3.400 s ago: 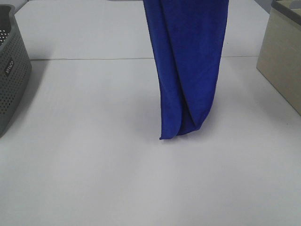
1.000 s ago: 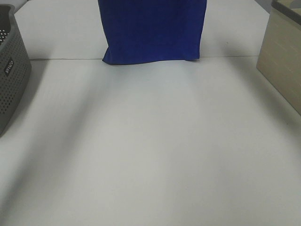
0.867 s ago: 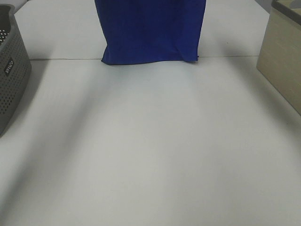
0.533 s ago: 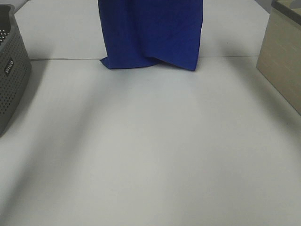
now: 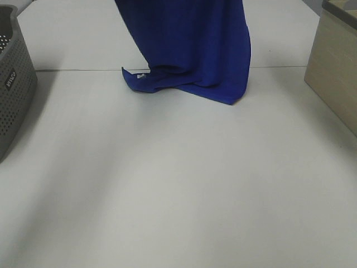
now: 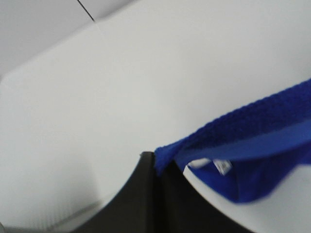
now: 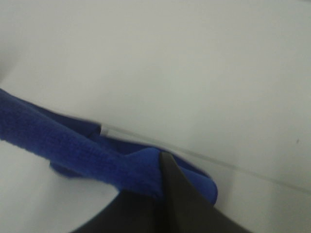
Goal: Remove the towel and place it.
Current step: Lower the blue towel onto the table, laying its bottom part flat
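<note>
The towel point(image 5: 192, 44) hangs at a slant from left fingers point(image 6: 146, 199) and right fingers point(image 7: 182, 206), both pinching its top edge. Its hem touches the worktop point(image 5: 167, 184).

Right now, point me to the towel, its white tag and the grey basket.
towel point(image 5: 195, 44): exterior high view, middle of the hanging blue cloth.
white tag point(image 5: 140, 76): exterior high view, on the tag itself, near the cloth's lower left corner.
grey basket point(image 5: 17, 106): exterior high view, perforated side wall.
</note>
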`<control>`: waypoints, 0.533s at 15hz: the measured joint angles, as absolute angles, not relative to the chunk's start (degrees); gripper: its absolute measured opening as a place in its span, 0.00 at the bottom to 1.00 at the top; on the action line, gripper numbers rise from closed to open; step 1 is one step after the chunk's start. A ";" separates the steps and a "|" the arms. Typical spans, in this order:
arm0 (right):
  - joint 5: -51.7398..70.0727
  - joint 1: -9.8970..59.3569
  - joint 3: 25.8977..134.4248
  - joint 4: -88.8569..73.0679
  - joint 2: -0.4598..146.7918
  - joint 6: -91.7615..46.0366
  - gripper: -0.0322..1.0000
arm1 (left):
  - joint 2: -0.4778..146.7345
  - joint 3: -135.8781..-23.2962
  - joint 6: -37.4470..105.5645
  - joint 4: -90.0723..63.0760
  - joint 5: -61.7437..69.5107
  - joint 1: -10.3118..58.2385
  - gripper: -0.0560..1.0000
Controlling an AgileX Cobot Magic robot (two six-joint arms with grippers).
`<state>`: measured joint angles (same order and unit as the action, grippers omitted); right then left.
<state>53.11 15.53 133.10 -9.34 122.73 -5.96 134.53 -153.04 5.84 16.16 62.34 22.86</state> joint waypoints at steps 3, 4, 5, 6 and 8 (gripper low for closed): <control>64.00 15.53 133.10 -11.46 122.73 -7.22 0.05 | 132.35 -153.04 6.76 13.06 69.27 22.86 0.05; 66.29 15.53 133.21 -12.72 122.67 -7.91 0.05 | 131.15 -153.04 6.76 11.75 69.50 22.86 0.05; 68.24 15.53 133.21 -13.64 122.67 -8.65 0.05 | 130.12 -153.15 6.76 9.85 69.56 22.86 0.05; 69.27 15.53 133.21 -14.38 122.67 -9.28 0.05 | 129.66 -153.21 6.76 8.71 69.56 22.86 0.05; 69.79 15.53 133.21 -14.61 122.67 -9.91 0.05 | 129.60 -152.35 6.70 6.99 69.56 22.86 0.05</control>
